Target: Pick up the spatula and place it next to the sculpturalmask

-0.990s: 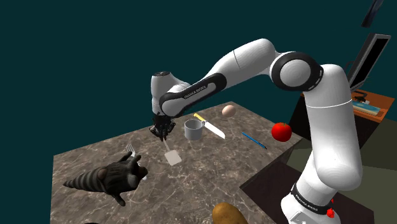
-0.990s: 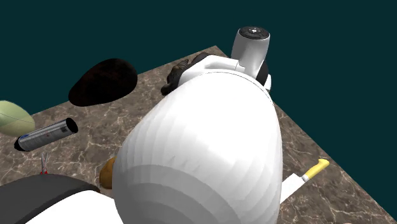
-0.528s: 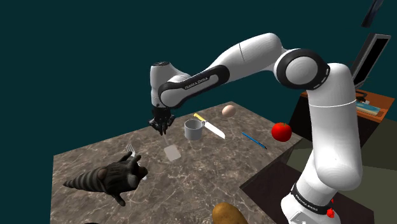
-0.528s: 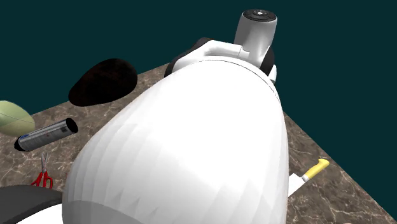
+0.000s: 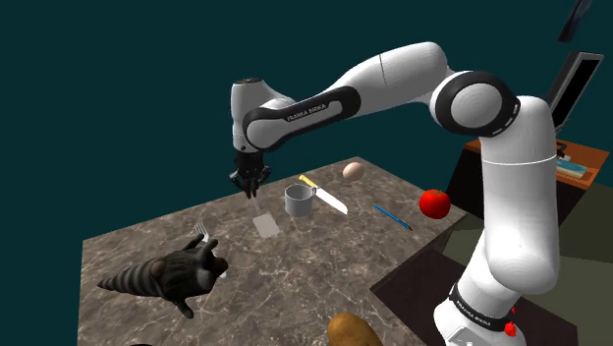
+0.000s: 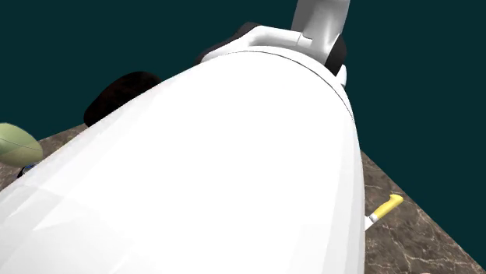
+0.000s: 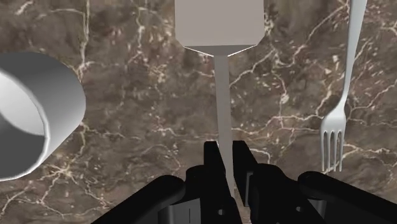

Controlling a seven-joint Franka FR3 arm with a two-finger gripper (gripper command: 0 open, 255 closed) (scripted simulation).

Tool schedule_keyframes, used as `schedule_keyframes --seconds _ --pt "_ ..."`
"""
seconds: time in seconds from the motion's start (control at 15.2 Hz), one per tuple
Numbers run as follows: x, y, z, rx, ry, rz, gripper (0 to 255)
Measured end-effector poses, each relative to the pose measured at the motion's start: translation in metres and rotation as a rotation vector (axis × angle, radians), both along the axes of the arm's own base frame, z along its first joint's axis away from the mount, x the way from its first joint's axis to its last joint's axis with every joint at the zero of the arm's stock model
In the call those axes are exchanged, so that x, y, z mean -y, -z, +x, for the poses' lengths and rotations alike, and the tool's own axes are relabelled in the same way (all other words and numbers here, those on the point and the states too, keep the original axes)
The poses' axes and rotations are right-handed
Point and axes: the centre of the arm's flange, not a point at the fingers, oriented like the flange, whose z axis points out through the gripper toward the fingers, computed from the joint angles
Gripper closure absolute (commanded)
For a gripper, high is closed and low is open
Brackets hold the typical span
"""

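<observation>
Carry step | hand point(image 7: 226, 156) is clasping spatula point(image 7: 220, 25) handle above bench point(image 5: 324, 265) | next: heading for dark mask point(image 5: 162, 275), shoulder view's lower left

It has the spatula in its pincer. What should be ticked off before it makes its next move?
1. Grip: pincer shut on the handle of the spatula: ok.
2. Spatula is held about level, crosswise to the pincer: ok.
3. Blade lifted clear of the table: cannot tell.
4. Target found: the dark mask lies at the shoulder view's lower left: ok.
5. Free spot beside the mask: a fork lies right beside it on the spatula's side: not ok there.
6. Cup stands apart from the spatula: ok.
</observation>
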Motion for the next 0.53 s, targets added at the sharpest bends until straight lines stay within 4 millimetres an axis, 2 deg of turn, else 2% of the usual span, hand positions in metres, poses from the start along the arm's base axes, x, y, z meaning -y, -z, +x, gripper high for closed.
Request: schedule_keyframes --seconds 0.53 --pt "-0.001 -0.042 0.001 0.000 0.000 0.000 255"
